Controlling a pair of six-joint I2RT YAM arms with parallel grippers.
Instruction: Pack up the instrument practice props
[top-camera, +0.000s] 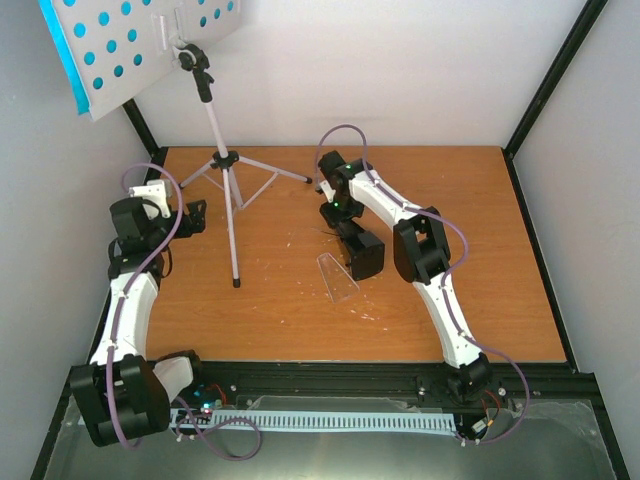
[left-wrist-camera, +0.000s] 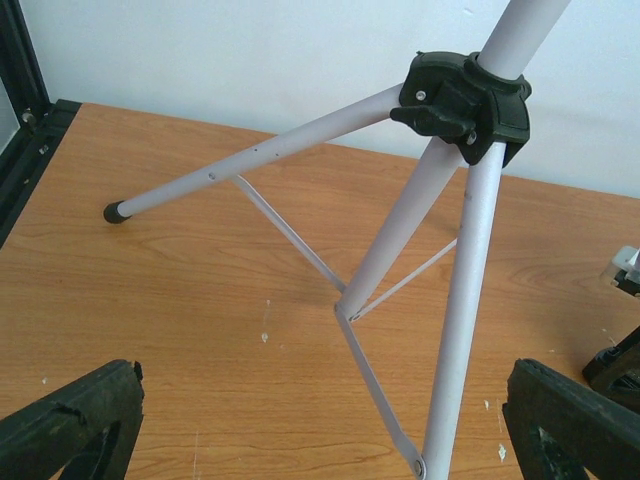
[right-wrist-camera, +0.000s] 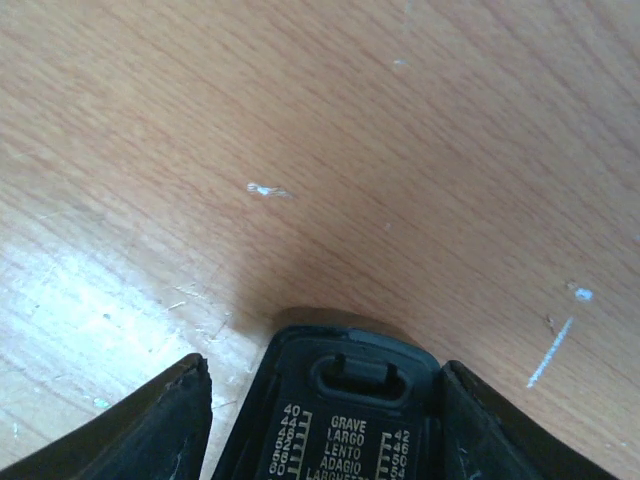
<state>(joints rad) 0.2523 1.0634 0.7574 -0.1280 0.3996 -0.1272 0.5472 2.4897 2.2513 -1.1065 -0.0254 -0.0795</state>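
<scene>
**Twin white-and-black robot arms flank a tall white tripod music stand (top-camera: 222, 170).**

The left arm (top-camera: 125, 310) rises from its base at the stand's near left and folds at the elbow. Its left gripper (left-wrist-camera: 320, 425) is levelled at the tripod legs, black fingers (left-wrist-camera: 70, 425) spread wide and stopping short of them. The right arm (top-camera: 440, 300) reaches in from the stand's near right, elbow crooked. The right gripper (right-wrist-camera: 325, 430) points downward just right of the legs, its fingers (right-wrist-camera: 150, 435) bracketing a small black pyramid metronome (right-wrist-camera: 350, 420); whether they pinch it cannot be told.
</scene>
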